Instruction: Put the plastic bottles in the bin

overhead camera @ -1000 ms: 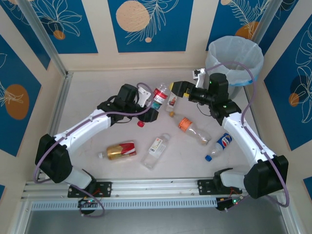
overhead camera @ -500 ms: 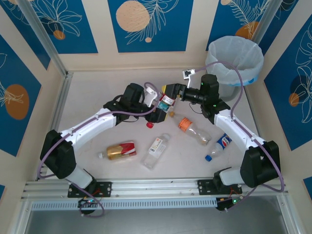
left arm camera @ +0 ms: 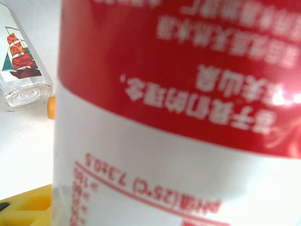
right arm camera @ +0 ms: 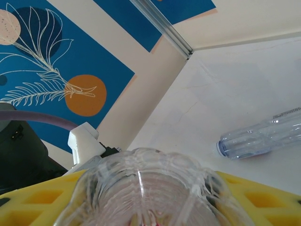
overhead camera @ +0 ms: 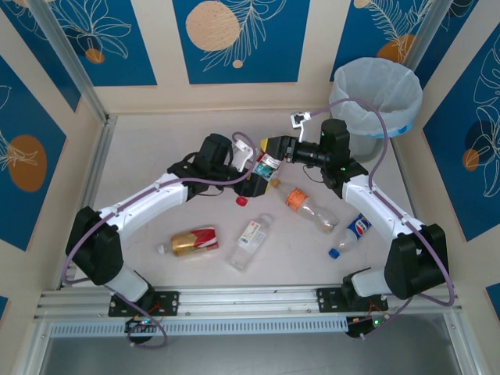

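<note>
Top external view: a bottle changes hands above the surface.

Nearest, a gold-labelled bottle (overhead camera: pixel 191 241), a clear bottle (overhead camera: pixel 250 243), a blue-labelled bottle (overhead camera: pixel 351 233) and an orange-labelled bottle (overhead camera: pixel 308 205) lie untouched on the surface (overhead camera: pixel 156 148). Farther in, the left gripper (overhead camera: pixel 251 181) holds the red-labelled bottle (overhead camera: pixel 267 163), jaws clamped on its body as a second ago. The right gripper (overhead camera: pixel 273 152), then just right of the bottle with jaws wide, has moved slightly left and closed its jaws on that bottle's base; the right wrist view shows yellow pads (right arm camera: pixel 37 200) against both sides. This looks like a handover: the bin stands far right, so the left jaws should release next.
</note>
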Controlling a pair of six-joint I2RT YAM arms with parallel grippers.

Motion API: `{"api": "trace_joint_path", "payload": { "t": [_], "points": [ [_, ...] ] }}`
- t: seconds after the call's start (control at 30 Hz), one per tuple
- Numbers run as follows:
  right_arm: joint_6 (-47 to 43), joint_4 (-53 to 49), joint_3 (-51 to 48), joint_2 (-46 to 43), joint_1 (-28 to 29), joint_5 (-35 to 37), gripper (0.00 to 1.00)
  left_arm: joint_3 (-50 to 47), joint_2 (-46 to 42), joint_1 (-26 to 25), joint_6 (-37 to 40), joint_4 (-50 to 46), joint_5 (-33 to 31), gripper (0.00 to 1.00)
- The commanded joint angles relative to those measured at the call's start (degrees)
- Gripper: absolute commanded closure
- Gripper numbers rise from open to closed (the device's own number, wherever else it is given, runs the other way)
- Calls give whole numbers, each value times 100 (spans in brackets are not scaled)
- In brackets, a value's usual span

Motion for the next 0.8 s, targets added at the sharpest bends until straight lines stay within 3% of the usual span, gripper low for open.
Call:
{"api": "trace_joint_path", "payload": {
  "t": [0.0, 0.47, 0.57, 0.77],
  "points": [
    [-256, -257, 110, -124, -56, -79, 42, 260, 18, -45, 35, 143, 117, 35],
    [-28, -111, 74, -131, -76, 27, 57, -19, -205, -44, 61, 271, 49, 17],
    [36, -124, 101, -123, -105, 43, 58, -250, -400, -50, 245, 483, 188, 9],
    [94, -136, 145, -147, -142, 50, 58, -513, -746, -46, 540, 421, -209, 1]
  ]
}}
